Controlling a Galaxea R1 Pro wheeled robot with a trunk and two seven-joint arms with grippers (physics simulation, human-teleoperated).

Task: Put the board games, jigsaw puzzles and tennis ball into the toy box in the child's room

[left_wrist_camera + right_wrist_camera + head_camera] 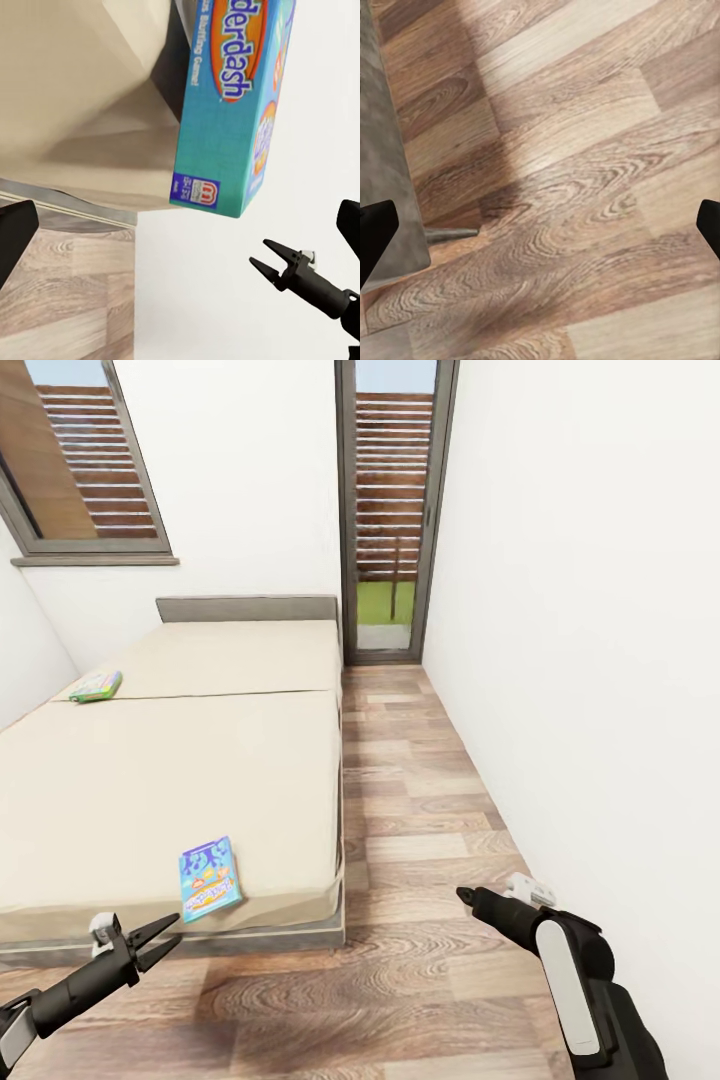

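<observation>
A blue board game [210, 878] with white lettering lies flat near the front right corner of the bed [180, 770]. In the left wrist view this blue board game [232, 105] juts over the mattress edge. A second, yellow-green board game [97, 686] rests far back at the bed's left side. My left gripper [172, 932] hovers open just in front of the bed's foot, a little left of the blue box. My right gripper [466, 896] hangs open over the floor to the right, holding nothing. The table, toy box, jigsaw puzzles and tennis ball are out of view.
A strip of wooden floor [420, 810] runs between the bed and the white wall [600, 660] on the right, ending at a glass door [390, 510]. A window [80, 460] sits above the headboard. The bed's grey base [382, 150] shows in the right wrist view.
</observation>
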